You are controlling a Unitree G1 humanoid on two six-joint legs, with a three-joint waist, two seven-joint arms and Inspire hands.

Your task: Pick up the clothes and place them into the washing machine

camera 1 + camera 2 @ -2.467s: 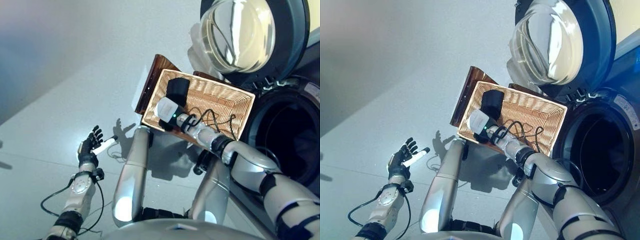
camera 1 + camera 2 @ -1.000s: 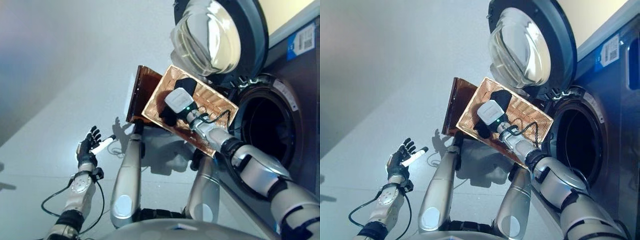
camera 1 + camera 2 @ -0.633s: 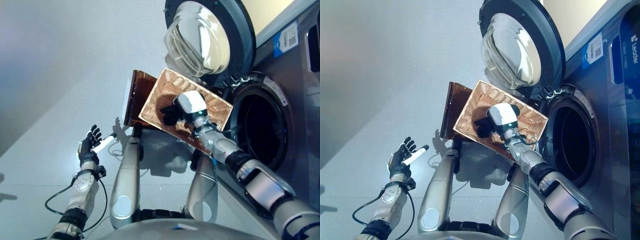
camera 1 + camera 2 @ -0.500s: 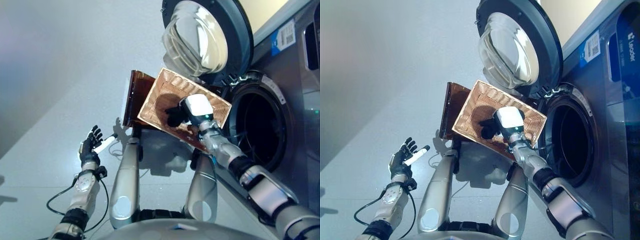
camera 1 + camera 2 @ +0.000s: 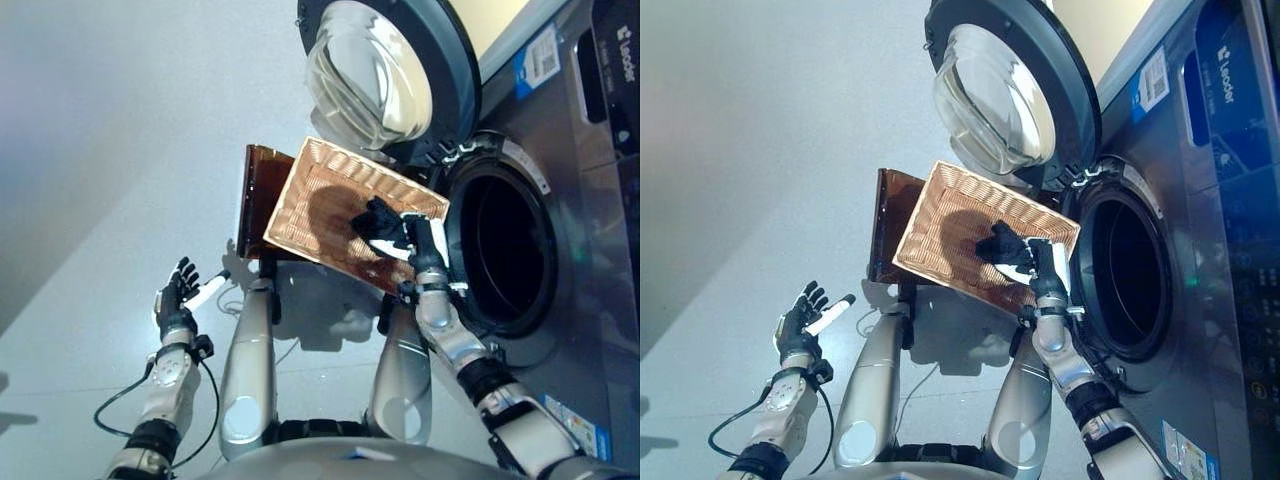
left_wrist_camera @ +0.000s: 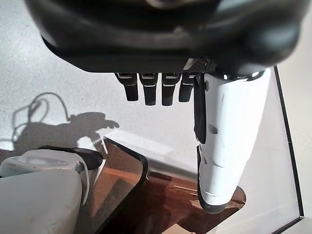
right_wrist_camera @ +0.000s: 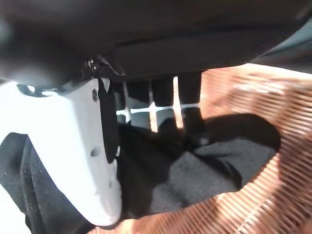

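A black cloth (image 7: 204,170) hangs over the wicker basket (image 5: 315,200), pinched between the white-covered thumb and curled fingers of my right hand (image 5: 385,222). That hand is above the basket's corner nearest the washing machine's dark drum opening (image 5: 510,245). In the right wrist view the cloth bunches under the fingers (image 7: 163,95), with basket weave (image 7: 278,190) behind it. The rest of the basket floor that shows is bare. My left hand (image 5: 176,300) is held out low at the left, fingers straight and holding nothing.
The machine's round glass door (image 5: 375,65) stands swung open above the basket. A brown stand (image 5: 255,195) sits under the basket's left side and also shows in the left wrist view (image 6: 161,195). Grey floor (image 5: 120,150) spreads to the left.
The camera has swung toward the machine. My right hand has turned and drawn across the basket toward the drum opening with the black cloth. The left hand has moved too.
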